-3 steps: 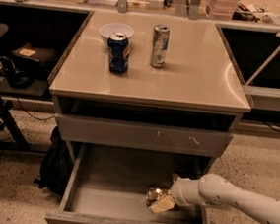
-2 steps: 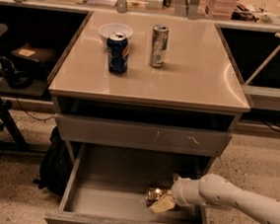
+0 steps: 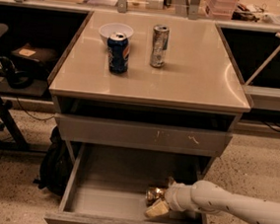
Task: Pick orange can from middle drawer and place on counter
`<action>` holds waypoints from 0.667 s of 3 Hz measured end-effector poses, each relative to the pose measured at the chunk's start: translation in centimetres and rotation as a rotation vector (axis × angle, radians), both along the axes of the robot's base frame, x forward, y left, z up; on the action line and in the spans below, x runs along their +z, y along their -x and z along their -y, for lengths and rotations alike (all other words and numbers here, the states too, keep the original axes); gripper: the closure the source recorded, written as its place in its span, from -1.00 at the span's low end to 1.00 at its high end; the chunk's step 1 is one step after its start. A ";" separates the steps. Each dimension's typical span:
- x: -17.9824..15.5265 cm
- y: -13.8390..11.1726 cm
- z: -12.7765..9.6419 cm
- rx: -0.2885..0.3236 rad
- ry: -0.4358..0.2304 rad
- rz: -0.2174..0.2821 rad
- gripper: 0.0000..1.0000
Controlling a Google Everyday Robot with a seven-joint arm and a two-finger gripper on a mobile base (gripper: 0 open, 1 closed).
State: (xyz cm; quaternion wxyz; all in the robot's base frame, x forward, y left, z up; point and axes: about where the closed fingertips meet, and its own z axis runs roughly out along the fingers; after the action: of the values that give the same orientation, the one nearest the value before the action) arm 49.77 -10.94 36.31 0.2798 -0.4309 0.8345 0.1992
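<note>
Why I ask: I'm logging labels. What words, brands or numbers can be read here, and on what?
No text can be read anywhere.
The blue can on the counter: logo too blurred to read.
The silver can: markings too blurred.
The orange can, beside the gripper in the open drawer: no print legible.

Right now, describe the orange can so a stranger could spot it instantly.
Below the glossy beige counter, look into the open middle drawer. The orange can sits near its right front, right at the gripper. It is short, shiny golden-orange and crinkled, unlike the blue soda can and tall silver can on the counter.
</note>
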 end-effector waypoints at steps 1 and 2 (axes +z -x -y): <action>0.0 -0.1 0.0 -0.002 0.000 0.002 -0.63; 0.0 -0.1 0.0 -0.001 0.000 0.002 -0.16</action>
State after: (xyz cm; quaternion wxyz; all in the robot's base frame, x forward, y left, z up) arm 49.84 -10.91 36.30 0.2809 -0.4305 0.8345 0.1985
